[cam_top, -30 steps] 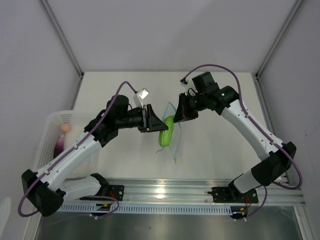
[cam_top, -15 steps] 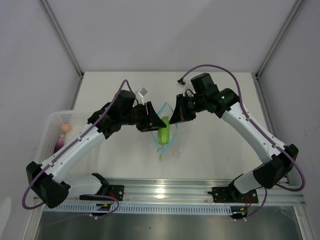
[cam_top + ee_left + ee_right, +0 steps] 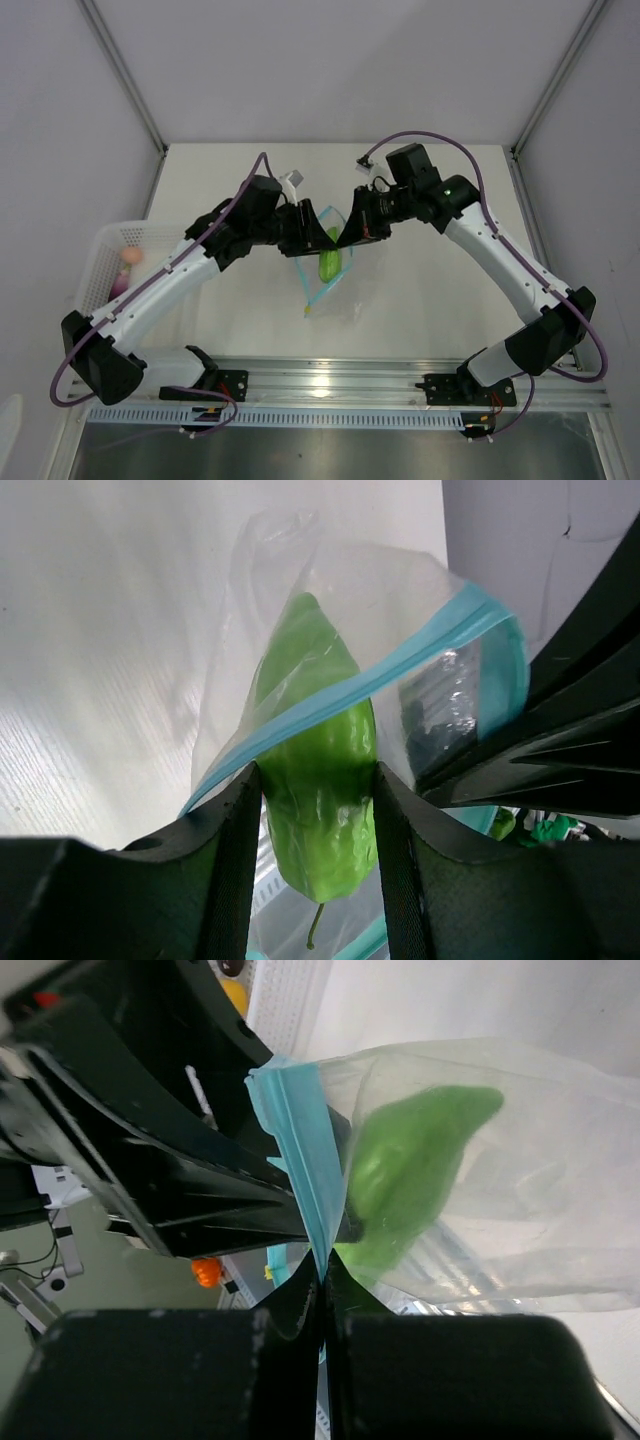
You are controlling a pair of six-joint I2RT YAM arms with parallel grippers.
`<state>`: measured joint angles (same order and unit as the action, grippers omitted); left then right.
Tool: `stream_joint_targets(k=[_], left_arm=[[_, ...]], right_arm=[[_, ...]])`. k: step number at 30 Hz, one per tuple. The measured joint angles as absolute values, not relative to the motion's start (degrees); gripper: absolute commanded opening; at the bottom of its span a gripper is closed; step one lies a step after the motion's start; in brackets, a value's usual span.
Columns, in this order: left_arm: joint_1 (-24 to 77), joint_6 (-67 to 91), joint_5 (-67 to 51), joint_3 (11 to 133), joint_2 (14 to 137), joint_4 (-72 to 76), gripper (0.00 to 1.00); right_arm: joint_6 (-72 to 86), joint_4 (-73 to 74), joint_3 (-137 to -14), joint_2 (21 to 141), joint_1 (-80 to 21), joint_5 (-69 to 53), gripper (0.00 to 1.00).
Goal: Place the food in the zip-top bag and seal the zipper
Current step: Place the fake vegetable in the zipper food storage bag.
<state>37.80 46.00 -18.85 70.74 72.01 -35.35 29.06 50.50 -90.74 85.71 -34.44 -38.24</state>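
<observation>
Left gripper (image 3: 317, 792) was closed around the green piece (image 3: 318, 855), one finger (image 3: 238, 860) pressed to each side of it, stalk end pointing back toward the wrist; the zipper (image 3: 420, 645) crossed in front of the piece just past the fingertips, so its far end sat inside the zip-top bag (image 3: 395, 585) and its near end stuck out; beyond the clear plastic lay the white table (image 3: 100, 630). Right gripper (image 3: 322, 1282) had its jaws pinched tight on the zipper's blue strip, with the bag ballooning away from them and the green shape showing through the film; the left gripper's dark body filled the space just beside that strip.

By my count there was one bag and one green piece at the grippers; over in the white basket (image 3: 92, 262) at the table's left edge I could make out one pink piece (image 3: 130, 256) and one purple piece (image 3: 119, 286), well apart from the bag.

From above, both arms rose from their bases at the near edge; the left arm ran diagonally forward and rightward, the right arm swung out to the right, bent at a high elbow and pointed its wrist back to the left; the two grippers faced each other almost touching over the middle of the table, the bag between them; whether its lower corner touched the table I could not tell.
</observation>
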Motion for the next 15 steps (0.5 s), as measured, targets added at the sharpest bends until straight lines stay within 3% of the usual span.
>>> stream_joint_targets(k=[3, 5, 6, 15], left_arm=[[38.68, 45.52, -18.5, 70.72, 72.73, -35.44, 0.63], [38.83, 45.32, -18.26, 70.67, 72.62, -35.24, 0.72], [38.83, 45.25, -18.09, 70.54, 72.34, -34.85, 0.99], [38.87, 43.51, -12.36, 69.89, 68.51, -37.28, 0.99]], right_arm=[[29.74, 49.98, -90.74, 85.71, -33.89, -39.38, 0.0], [30.0, 49.78, -90.74, 85.71, -33.65, -39.66, 0.0], [30.04, 49.78, -90.74, 85.71, -33.52, -39.83, 0.0], [29.89, 49.71, -88.86, 85.43, -32.62, -40.27, 0.0]])
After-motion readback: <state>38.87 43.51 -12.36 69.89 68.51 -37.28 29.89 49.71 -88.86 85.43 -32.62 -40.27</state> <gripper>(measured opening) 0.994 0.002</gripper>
